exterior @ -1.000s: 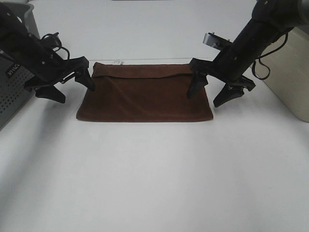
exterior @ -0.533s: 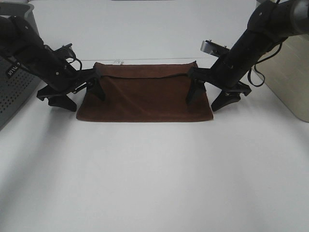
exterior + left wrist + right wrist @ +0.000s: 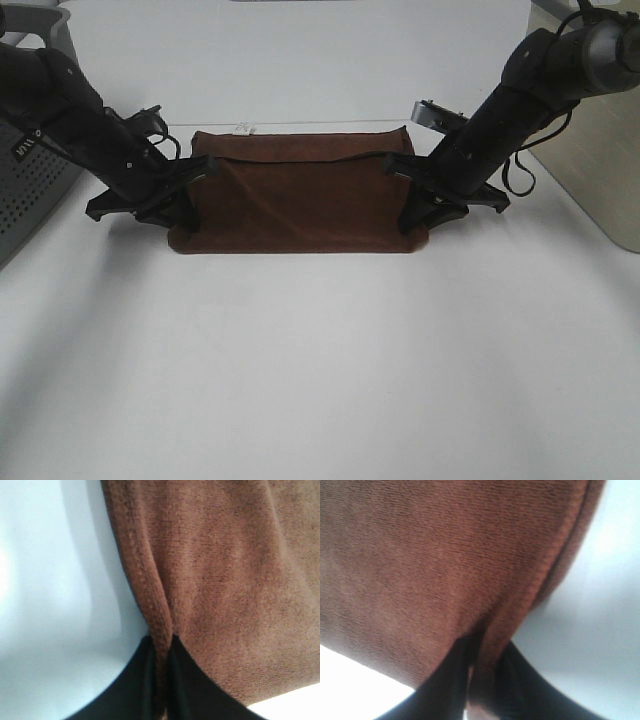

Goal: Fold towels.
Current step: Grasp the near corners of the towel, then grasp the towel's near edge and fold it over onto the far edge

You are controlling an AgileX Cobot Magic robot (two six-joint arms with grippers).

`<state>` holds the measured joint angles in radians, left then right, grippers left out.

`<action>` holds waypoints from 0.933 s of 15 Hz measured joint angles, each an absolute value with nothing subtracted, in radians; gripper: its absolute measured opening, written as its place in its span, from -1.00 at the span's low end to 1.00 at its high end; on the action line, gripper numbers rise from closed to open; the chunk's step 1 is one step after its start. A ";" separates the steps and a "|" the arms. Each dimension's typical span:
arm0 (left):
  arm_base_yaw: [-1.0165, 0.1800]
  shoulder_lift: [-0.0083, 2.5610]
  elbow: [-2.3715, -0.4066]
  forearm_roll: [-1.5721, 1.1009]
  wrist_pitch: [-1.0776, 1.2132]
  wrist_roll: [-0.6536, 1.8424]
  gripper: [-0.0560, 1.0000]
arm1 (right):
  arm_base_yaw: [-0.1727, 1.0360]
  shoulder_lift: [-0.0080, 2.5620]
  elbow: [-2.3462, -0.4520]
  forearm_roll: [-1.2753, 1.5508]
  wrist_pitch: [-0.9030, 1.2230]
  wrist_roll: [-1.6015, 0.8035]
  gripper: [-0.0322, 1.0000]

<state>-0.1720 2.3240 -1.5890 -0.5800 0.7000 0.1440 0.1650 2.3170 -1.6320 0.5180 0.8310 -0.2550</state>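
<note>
1. The reddish-brown towel (image 3: 300, 195) lay flat on the bench (image 3: 320, 380), its long axis running side to side between the two arms.
2. On the towel's left short edge, toward the near corner, the left hand (image 3: 180, 212) was clamped on the hem. The right hand (image 3: 418, 212) pinched the matching spot on the right short edge.
3. Beyond both hands lay the towel's far long edge with its white tag (image 3: 243, 128), so the coming fold probably had to carry the gripped edge that way.

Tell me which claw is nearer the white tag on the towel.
Left. The left claw pinches the left edge of the towel, on the same side as the tag. The right claw pinches the opposite edge, farther away.
</note>
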 joint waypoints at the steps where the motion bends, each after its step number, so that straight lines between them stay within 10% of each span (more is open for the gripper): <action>1: -0.173 2.324 -1.589 -0.563 0.703 0.144 -0.87 | 0.165 2.317 -1.632 0.485 0.831 -0.239 -0.88; 14: -0.190 1.984 -1.088 -0.477 0.733 0.153 -0.87 | 0.225 1.946 -1.033 0.554 0.742 -0.247 -0.94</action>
<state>-0.1900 1.9840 -1.0880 -0.4770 0.7330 0.1530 0.2250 1.9460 -1.0330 0.5540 0.7420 -0.2470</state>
